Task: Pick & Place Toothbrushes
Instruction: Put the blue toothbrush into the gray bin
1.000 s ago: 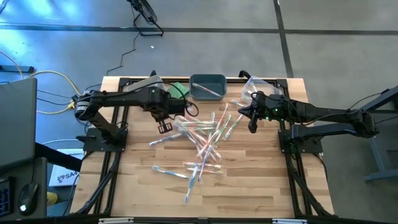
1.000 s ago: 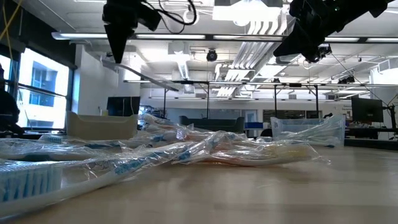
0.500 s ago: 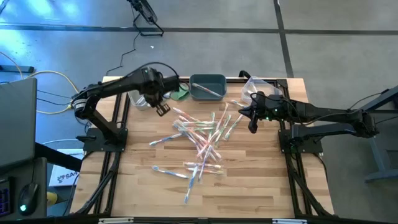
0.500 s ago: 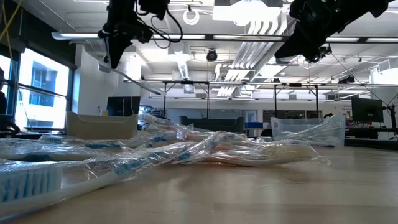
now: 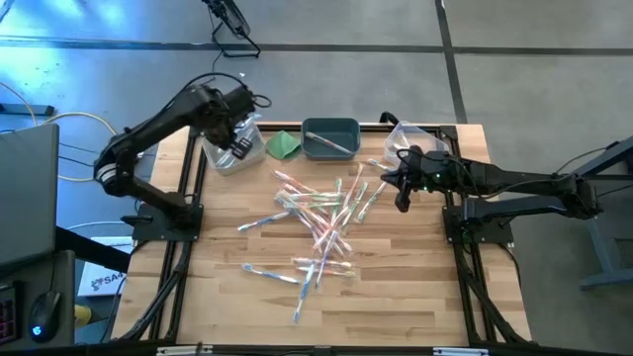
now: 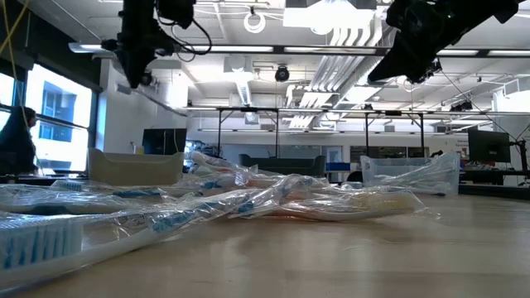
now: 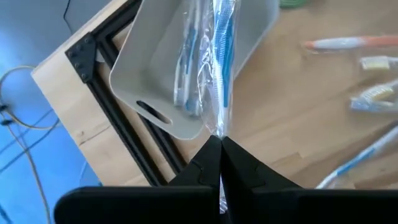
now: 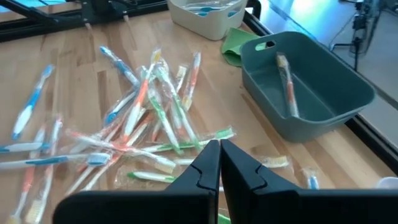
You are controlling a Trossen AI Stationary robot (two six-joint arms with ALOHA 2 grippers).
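Left hand [image 7: 219, 146], clamped on a blue wrapped toothbrush [image 7: 222, 59], hangs above the pale bin [image 7: 163, 74], brush's long axis running along the bin's length.

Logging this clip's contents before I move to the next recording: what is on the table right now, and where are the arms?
Toothbrushes: many, wrapped in clear film, blue, green and pink-orange, scattered over the table's middle.
White bin: one, at the far left corner of the table, holding wrapped blue toothbrushes.
Teal bin: one, far middle edge, one orange toothbrush inside.
Clear bin: one, see-through, far right corner.
Green cloth: one, folded, between the white and teal bins.
Table: one, pale wood on a black frame.
Left gripper: shut on a wrapped blue toothbrush, above the white bin.
Right gripper: shut, empty, at the pile's right edge.
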